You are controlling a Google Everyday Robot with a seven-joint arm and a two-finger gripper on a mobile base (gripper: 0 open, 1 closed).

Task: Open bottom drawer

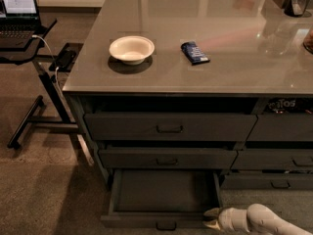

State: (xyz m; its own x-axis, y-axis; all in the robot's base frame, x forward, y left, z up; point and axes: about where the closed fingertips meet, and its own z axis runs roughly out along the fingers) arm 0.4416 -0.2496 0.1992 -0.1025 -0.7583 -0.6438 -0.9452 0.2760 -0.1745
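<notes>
The bottom drawer (pixel 164 192) of the left column stands pulled far out, its shallow grey tray bare inside. Its slim front panel runs along the lower edge of the view, with a small dark pull handle (pixel 166 225) at its centre. My gripper (pixel 212 218) is low at the bottom right, at the drawer's front right corner, right of the handle. The white arm (pixel 264 222) runs off to the right behind it. The two taller drawers (pixel 168 129) above are shut.
A white bowl (pixel 131 49) and a dark blue packet (pixel 194 52) lie on the grey counter (pixel 220 62). The neighbouring drawer column (pixel 279 155) is at the right. A laptop stand (pixel 34 82) stands on the carpet at the left.
</notes>
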